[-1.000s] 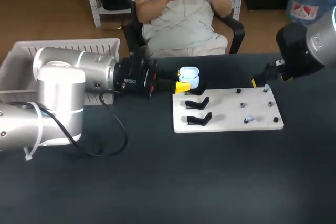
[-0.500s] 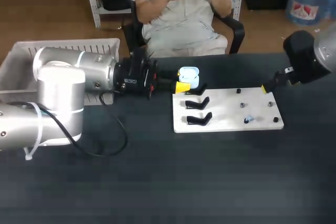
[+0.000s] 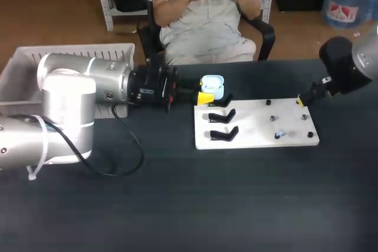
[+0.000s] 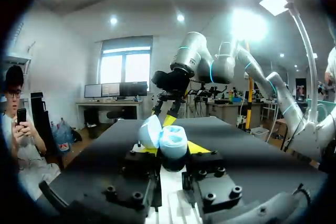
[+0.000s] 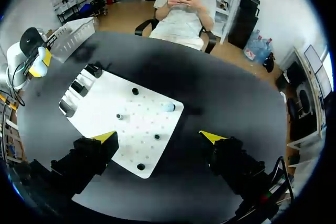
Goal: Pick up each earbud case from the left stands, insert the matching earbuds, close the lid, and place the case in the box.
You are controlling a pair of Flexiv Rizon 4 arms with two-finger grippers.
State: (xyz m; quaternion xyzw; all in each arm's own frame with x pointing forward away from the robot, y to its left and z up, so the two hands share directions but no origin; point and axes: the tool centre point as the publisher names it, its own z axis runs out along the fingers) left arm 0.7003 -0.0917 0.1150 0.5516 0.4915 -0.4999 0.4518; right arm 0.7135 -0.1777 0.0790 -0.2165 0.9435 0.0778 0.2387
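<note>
Holding the earbud case (image 3: 212,86) from two sides, the left gripper (image 3: 206,96) was closed on the lower shell. The case was raised just beyond the far left corner of the white board (image 3: 254,125), and its lid (image 4: 150,131) stood open. It looked like a small, light shell of glossy pale-blue plastic, rigid but rounded and probably slippery. A pinch low across the body, clear of the hinge, therefore seemed the safe hold, since squeezing the open lid would likely strain the hinge or snap it shut. The right gripper (image 5: 158,137) hung near the board's far right corner with its fingers spread wide and nothing between them. Two pale earbuds (image 5: 167,107) lay on the board among small black pegs, ahead of that gripper. Each seemed tiny, almost weightless, smooth and easy to flick away, so it would want a gentle, centred pinch, though which way it lay could not be told. Three black stands (image 3: 223,116) at the board's left end held nothing. The box (image 3: 23,66) sat well apart at the table's far left.
</note>
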